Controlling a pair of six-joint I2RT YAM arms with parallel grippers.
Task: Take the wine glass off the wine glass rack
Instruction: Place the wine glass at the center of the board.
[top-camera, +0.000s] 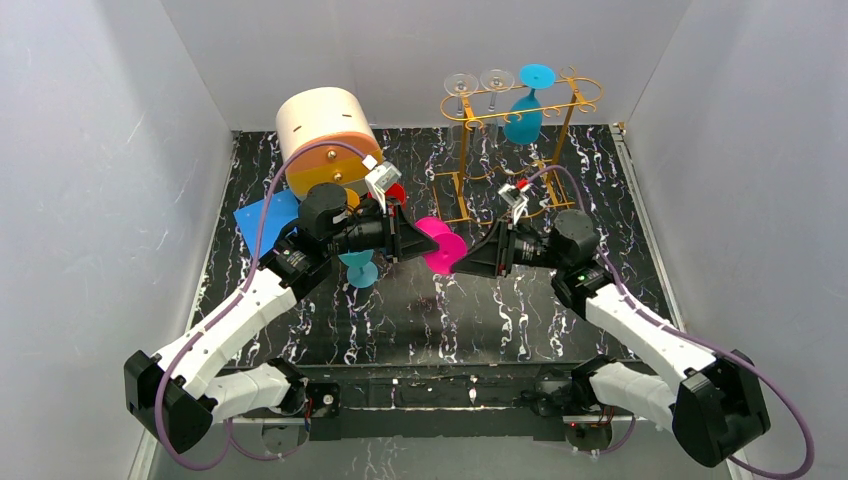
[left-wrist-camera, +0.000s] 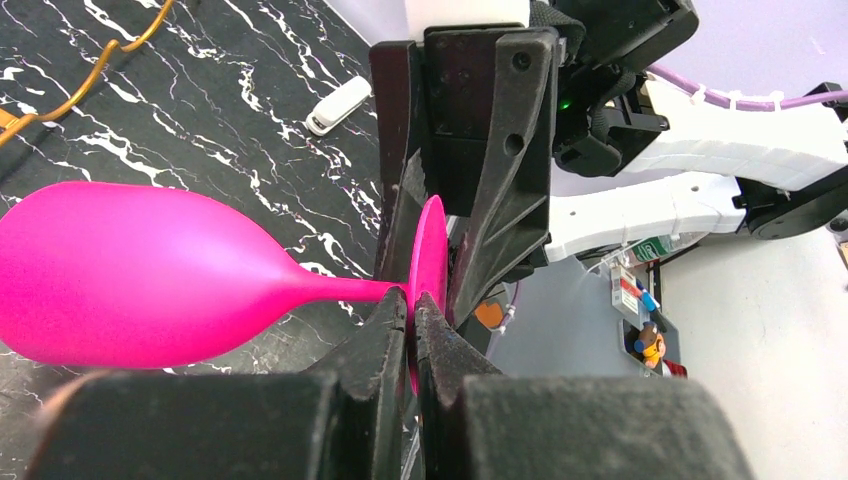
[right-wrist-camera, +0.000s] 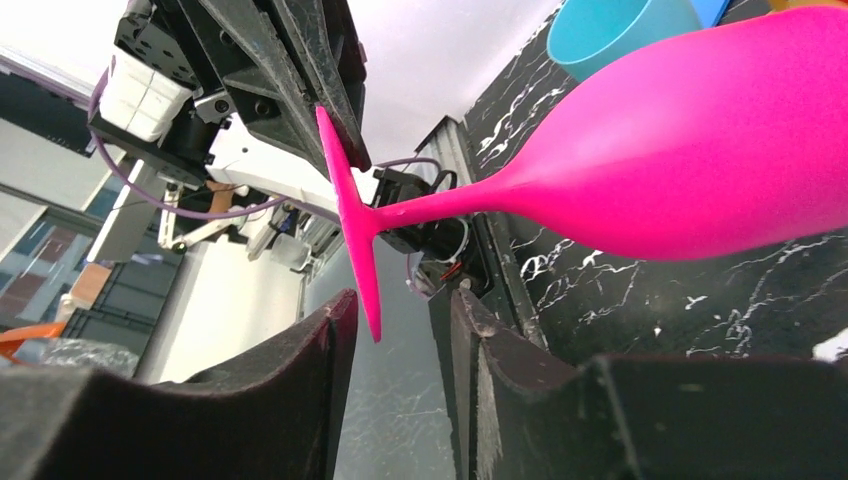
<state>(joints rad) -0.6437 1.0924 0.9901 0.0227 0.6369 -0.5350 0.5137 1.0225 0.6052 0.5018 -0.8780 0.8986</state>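
Top external view: holds the glossy magenta wine glass (top-camera: 440, 245) upside down above the black marbled bench (top-camera: 420, 320), well clear of the golden wire rack (top-camera: 465, 160), stem running up and down, foot pinched in the left pincer (left-wrist-camera: 412, 302), right pincer (right-wrist-camera: 400, 305) spread loosely around that foot.

One wine glass rack (top-camera: 563, 135), three hanging glasses (top-camera: 523, 115) (two clear, one blue), one pink glass (top-camera: 440, 245).

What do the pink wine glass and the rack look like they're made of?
The pink wine glass is probably plastic: opaque, smooth, with a soft satin sheen. The wine glass rack looks like thin metal wire with a shiny golden finish, bent into curled scrolls.
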